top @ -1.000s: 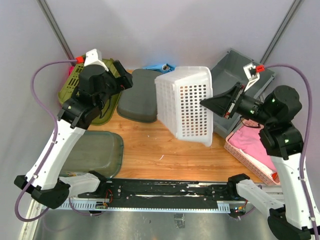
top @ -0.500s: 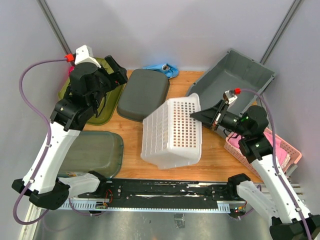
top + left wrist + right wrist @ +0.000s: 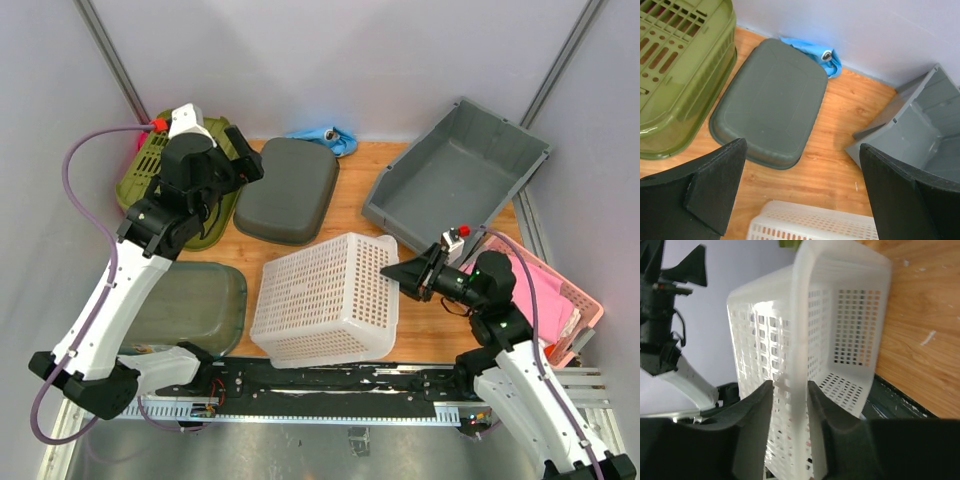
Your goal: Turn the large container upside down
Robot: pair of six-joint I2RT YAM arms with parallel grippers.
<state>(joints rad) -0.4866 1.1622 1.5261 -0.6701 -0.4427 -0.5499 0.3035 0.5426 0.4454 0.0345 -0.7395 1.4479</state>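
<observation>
**Right gripper opens on the basket rim**

Right gripper [image 3: 396,273] is opening on the rim of the white basket [image 3: 325,300]. In the wrist view, its two black fingers [image 3: 752,415] sit one on each side of the thin white edge. The basket lies tipped over on the wooden table [image 3: 350,215], near the front, close to the black rail [image 3: 330,380]. Its open mouth seems to face the right arm, so it does not look flat on its mouth yet. The job seems partly done.

Left gripper [image 3: 802,145] is spread wide and holds nothing. It hangs above the dark grey tub [image 3: 290,190], well apart from the basket.

To do this step well, the right gripper should hold tight, because the rim is thin and smooth and could slip. It should roll the wrist slowly so the mouth turns down to the wood. It should lower the basket until the whole rim sits on the table, and only then let go. The grey bin [image 3: 455,180] and the pink basket [image 3: 560,310] are near, so the swing should be small. The left arm is best kept out of the way.
</observation>
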